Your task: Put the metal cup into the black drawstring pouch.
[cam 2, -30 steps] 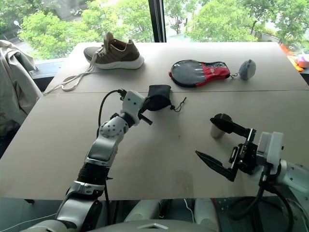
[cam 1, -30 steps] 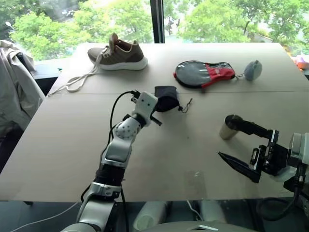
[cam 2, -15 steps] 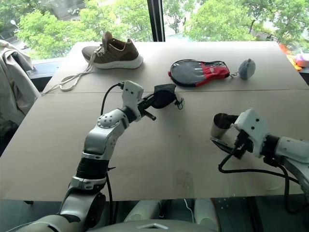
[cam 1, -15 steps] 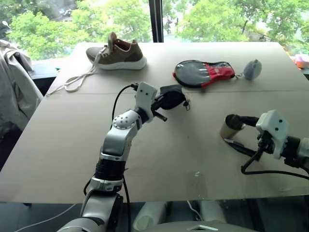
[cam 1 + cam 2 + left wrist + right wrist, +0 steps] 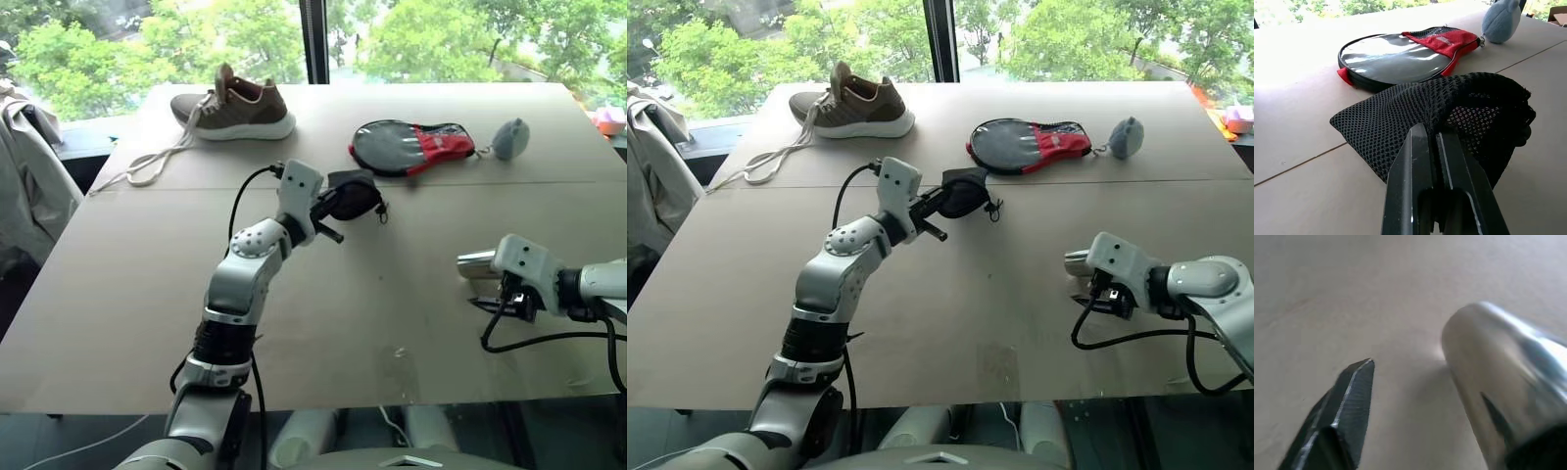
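The metal cup [image 5: 476,262] is a shiny steel tumbler on the table at the right. My right gripper [image 5: 482,284] is down at it with the jaws apart. In the right wrist view one black finger [image 5: 1347,411] stands clear of the cup's [image 5: 1498,377] side with bare table between them, and the other finger is mostly hidden inside the cup. The black drawstring pouch [image 5: 354,196] is mesh fabric, held a little above the table's middle. My left gripper [image 5: 1430,134] is shut on the pouch's [image 5: 1474,105] edge, and its cord hangs at the far end.
A brown shoe [image 5: 235,106] with long white laces lies at the back left. A round black-and-red paddle case [image 5: 411,147] and a small grey fuzzy pouch [image 5: 509,138] lie at the back right. A jacket [image 5: 29,166] hangs beside the table's left edge.
My right gripper swung down and in from wide open beside the cup, and its jaws have narrowed around the cup's wall. My left gripper raised the pouch slightly and rolled it.
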Robot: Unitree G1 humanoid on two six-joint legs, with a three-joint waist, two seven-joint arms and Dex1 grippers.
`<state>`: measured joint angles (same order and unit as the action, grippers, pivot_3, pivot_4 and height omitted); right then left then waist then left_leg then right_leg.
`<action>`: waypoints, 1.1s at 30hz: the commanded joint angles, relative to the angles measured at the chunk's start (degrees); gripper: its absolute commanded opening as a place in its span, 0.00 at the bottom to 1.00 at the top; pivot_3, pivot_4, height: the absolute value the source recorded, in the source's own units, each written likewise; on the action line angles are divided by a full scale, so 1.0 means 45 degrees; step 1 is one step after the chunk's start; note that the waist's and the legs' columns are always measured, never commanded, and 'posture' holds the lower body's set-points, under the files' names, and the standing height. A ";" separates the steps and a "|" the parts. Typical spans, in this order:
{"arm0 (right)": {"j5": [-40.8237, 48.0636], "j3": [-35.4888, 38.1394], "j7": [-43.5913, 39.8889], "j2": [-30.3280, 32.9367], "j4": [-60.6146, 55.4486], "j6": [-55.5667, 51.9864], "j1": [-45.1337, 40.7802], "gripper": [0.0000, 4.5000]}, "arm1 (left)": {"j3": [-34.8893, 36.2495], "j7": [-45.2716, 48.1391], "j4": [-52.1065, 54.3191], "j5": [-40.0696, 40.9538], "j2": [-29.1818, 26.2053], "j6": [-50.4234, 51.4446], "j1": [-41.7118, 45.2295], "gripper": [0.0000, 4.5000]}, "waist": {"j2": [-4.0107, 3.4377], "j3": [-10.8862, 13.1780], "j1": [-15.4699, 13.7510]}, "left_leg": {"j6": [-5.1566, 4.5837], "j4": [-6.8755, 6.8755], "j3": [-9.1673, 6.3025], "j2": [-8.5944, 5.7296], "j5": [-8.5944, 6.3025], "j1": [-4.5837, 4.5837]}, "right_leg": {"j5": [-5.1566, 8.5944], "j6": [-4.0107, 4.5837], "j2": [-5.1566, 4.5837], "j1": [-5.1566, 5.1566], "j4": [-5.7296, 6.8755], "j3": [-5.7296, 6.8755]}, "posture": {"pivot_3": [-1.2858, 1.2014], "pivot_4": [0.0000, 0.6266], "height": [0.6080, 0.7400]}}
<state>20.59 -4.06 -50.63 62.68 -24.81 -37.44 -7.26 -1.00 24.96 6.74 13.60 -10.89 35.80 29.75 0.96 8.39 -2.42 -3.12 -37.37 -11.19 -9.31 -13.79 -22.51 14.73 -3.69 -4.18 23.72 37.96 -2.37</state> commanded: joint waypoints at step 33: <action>-0.4490 -0.3673 0.1836 -0.4571 0.2929 0.2895 -0.6557 0.01 | 0.0047 -0.0085 0.0948 0.3383 0.1721 0.3058 0.1395 0.00 | 0.0009 0.0003 0.0196 | 0.0003 -0.0024 -0.0002 -0.0006 0.0000 -0.0034 | -0.0032 -0.0002 0.0007 0.0037 0.0007 0.0008 | 0.52 0.24 1.00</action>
<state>3.39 -20.62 -42.18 41.94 -12.20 -28.01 -35.38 -0.20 23.02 7.18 26.67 -3.46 49.67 36.06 1.00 8.41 -1.54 -3.10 -37.47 -11.20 -9.34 -13.79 -22.66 14.58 -3.70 -4.15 23.89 37.99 -2.34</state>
